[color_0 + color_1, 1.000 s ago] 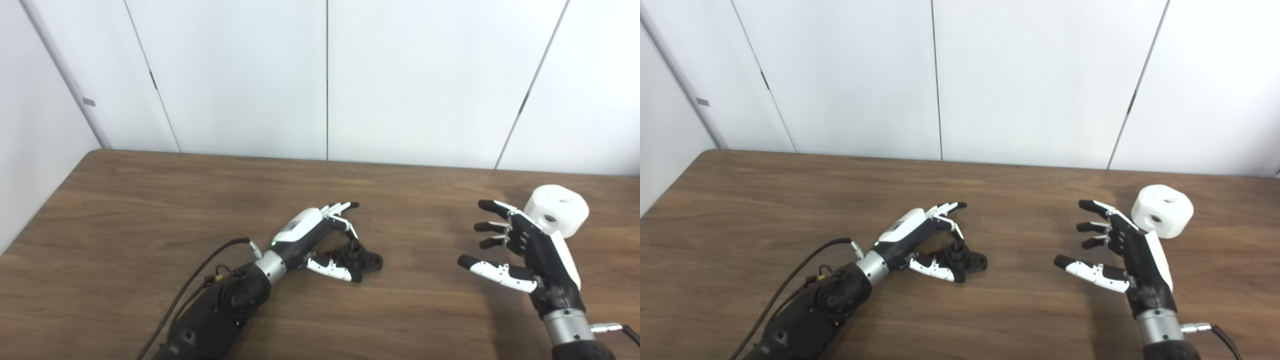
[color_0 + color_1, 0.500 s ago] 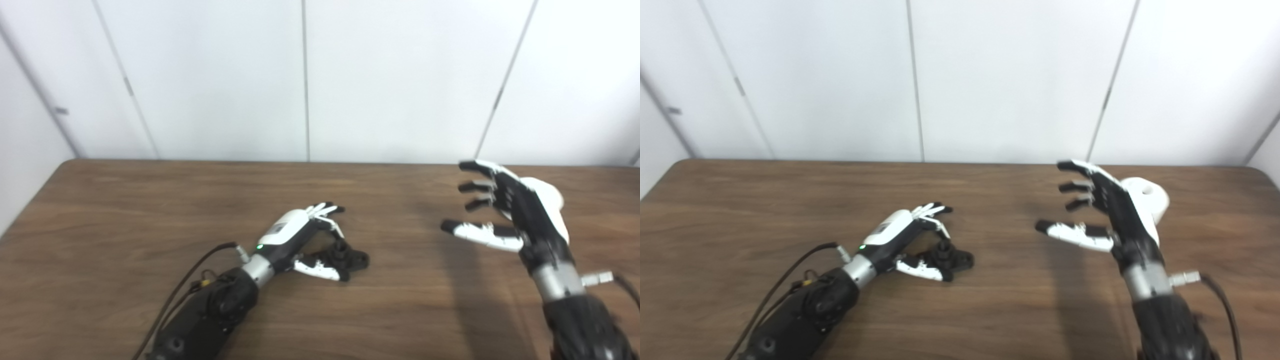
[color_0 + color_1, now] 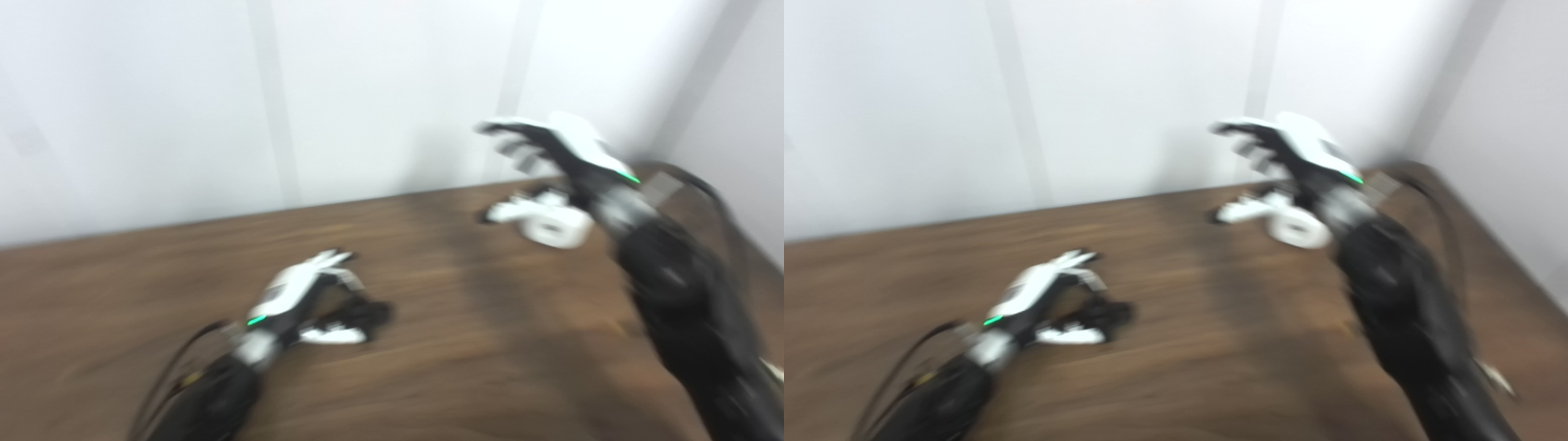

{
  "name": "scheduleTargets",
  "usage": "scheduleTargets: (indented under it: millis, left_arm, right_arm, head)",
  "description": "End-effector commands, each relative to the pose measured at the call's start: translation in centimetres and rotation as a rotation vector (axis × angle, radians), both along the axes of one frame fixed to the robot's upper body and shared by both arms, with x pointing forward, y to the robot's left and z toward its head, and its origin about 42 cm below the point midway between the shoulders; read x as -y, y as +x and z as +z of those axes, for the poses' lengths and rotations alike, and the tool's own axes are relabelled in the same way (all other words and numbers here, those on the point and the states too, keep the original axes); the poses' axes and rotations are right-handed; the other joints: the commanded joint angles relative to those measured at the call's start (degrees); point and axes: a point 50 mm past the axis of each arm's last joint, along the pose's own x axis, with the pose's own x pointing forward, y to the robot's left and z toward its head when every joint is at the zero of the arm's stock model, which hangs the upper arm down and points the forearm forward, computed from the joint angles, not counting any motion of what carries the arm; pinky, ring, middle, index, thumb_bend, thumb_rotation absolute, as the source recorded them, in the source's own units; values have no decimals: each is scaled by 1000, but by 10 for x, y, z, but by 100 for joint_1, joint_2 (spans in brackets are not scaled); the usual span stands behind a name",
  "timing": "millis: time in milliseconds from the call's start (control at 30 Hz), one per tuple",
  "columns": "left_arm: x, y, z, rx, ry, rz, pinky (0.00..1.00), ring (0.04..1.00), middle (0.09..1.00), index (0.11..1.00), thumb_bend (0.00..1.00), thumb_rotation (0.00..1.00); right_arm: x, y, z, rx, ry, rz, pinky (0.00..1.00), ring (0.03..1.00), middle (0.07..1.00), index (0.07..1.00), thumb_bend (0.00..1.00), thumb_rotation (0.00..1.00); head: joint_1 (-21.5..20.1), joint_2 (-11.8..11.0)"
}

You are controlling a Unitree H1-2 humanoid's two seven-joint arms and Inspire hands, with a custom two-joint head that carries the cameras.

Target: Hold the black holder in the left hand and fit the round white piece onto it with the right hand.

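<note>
A plain lab or test room, by the look of it. Bare white wall panels [image 3: 380, 92] with vertical seams rise beyond the fingers, and another white wall [image 3: 1507, 153] closes the corner on the right. Under the fingers lies a brown wood-grain table [image 3: 459, 343] with little on it. Cabled black robot arms [image 3: 1402, 306] fit a robotics bench. Both views are blurred.

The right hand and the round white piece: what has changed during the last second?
The right hand has reached forward and now arches over the round white piece; blur hides whether it grips it. The camera has also swung, so the whole picture shifted. The left hand stays cupped around the black holder on the table, and the white piece still rests there.
</note>
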Motion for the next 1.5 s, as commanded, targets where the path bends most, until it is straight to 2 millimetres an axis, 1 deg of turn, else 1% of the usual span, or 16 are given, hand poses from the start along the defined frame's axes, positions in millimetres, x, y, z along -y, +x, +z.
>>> scheduleTargets:
  millis: [0, 33, 133, 233, 400, 500, 567, 700, 767, 833, 900, 967, 1067, 1200, 1400, 1467]
  left_arm:
    - [-23, -23, -53, -175, 185, 0, 1000, 1000, 924, 482, 525, 59]
    - [-27, -23, -54, -170, 183, 2, 1000, 1000, 923, 482, 525, 59]
    - [-35, -23, -56, -157, 176, 5, 1000, 1000, 918, 482, 525, 59]
    - [-41, -23, -59, -161, 174, 13, 1000, 1000, 910, 481, 525, 58]
    - [-46, -23, -60, -169, 180, 10, 1000, 1000, 912, 481, 524, 57]
    - [-48, -24, -61, -170, 182, 9, 1000, 1000, 914, 481, 524, 57]
    - [-49, -24, -61, -171, 180, 9, 1000, 1000, 910, 481, 524, 58]
    - [-50, -24, -61, -177, 175, 9, 1000, 1000, 908, 481, 524, 58]
    - [-50, -25, -61, -183, 173, 10, 1000, 1000, 911, 482, 524, 57]
    - [-50, -25, -61, -190, 170, 13, 1000, 1000, 912, 482, 524, 57]
    - [-50, -25, -61, -193, 173, 15, 1000, 1000, 913, 482, 525, 58]
    - [-50, -25, -61, -192, 177, 15, 1000, 1000, 913, 482, 525, 58]
    - [-50, -25, -62, -192, 176, 14, 1000, 1000, 915, 482, 524, 57]
    - [-51, -26, -63, -190, 173, 16, 1000, 1000, 916, 482, 524, 57]
    - [-50, -28, -64, -182, 168, 12, 1000, 1000, 912, 482, 524, 56]
    - [-50, -28, -64, -183, 165, 13, 1000, 1000, 912, 482, 524, 56]
  right_arm:
    - [4, 11, 23, 19, -116, -78, 596, 814, 913, 843, 845, 252]
    - [6, 18, 26, 4, -165, -117, 598, 816, 914, 843, 847, 247]
    - [12, 33, 31, -40, -262, -204, 619, 833, 921, 843, 853, 238]
    - [22, 48, 35, -115, -354, -295, 722, 904, 957, 867, 892, 256]
    - [36, 56, 39, -225, -421, -382, 810, 959, 987, 880, 920, 267]
    - [44, 56, 39, -301, -504, -410, 803, 958, 999, 874, 896, 264]
    - [47, 57, 38, -339, -546, -424, 836, 976, 1000, 872, 896, 256]
    - [51, 60, 36, -436, -560, -428, 868, 993, 1000, 885, 936, 286]
    - [52, 61, 36, -476, -554, -425, 941, 999, 1000, 902, 964, 308]
    - [53, 64, 36, -501, -542, -423, 926, 1000, 1000, 905, 987, 314]
    - [54, 66, 36, -526, -528, -419, 803, 993, 1000, 912, 998, 323]
    - [55, 69, 37, -550, -520, -414, 731, 981, 1000, 917, 1000, 349]
    - [54, 72, 38, -564, -510, -411, 724, 972, 1000, 914, 1000, 375]
    - [54, 77, 35, -562, -502, -424, 765, 983, 1000, 917, 1000, 392]
    - [59, 83, 26, -538, -495, -448, 716, 943, 1000, 922, 1000, 405]
    - [61, 85, 21, -525, -481, -462, 735, 948, 1000, 924, 984, 412]
  head:
    - [-140, -66]
    - [-329, -172]
    - [-557, -317]
    - [-729, -428]
    - [-755, -379]
    - [-757, -379]
    - [-746, -372]
    - [-734, -373]
    - [-731, -368]
    - [-737, -372]
    - [-735, -369]
    - [-735, -369]
    - [-735, -369]
    - [-700, -365]
    - [-663, -365]
    - [-639, -353]
